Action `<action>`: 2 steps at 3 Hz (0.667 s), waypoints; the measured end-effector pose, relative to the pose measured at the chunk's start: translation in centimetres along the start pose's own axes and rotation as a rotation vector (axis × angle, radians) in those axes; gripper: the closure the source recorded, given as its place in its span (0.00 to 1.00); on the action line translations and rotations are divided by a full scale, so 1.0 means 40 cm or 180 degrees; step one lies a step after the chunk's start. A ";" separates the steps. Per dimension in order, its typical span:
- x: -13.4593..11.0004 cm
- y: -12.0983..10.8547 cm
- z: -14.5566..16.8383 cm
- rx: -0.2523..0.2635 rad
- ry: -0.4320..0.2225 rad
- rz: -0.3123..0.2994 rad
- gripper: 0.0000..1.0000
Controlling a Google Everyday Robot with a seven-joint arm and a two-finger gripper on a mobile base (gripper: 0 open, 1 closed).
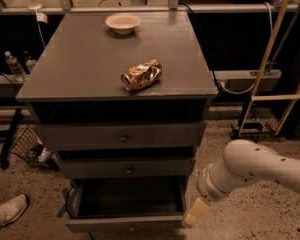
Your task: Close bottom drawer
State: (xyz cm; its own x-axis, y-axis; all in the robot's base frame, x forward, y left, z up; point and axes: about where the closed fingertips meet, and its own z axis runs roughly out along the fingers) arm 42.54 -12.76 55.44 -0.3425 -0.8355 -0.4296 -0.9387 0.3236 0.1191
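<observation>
The bottom drawer [125, 223] is the lowest of the dark grey cabinet's three and stands pulled out, its dark inside showing. Its flat front runs along the bottom edge of the camera view. My white arm [250, 171] reaches in from the right. The gripper [195, 214] hangs at the arm's end, right beside the drawer front's right corner. Only one pale finger [197, 211] shows.
Above are two grey drawers with round knobs [123, 138]. On the cabinet top [80, 59] lie a crushed can [141, 75] and a white bowl [123, 22]. A shoe [5, 211] and a wire basket [32, 144] are on the floor at left. A wooden ladder [270, 79] stands at right.
</observation>
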 end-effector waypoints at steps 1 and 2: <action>0.014 -0.021 0.091 -0.0033 -0.0120 0.0047 0.00; 0.032 -0.030 0.235 -0.0370 -0.0364 0.0153 0.00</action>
State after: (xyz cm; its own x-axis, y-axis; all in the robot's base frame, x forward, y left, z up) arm 43.59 -10.04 46.32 -0.3866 -0.7623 -0.5191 -0.9218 0.3029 0.2418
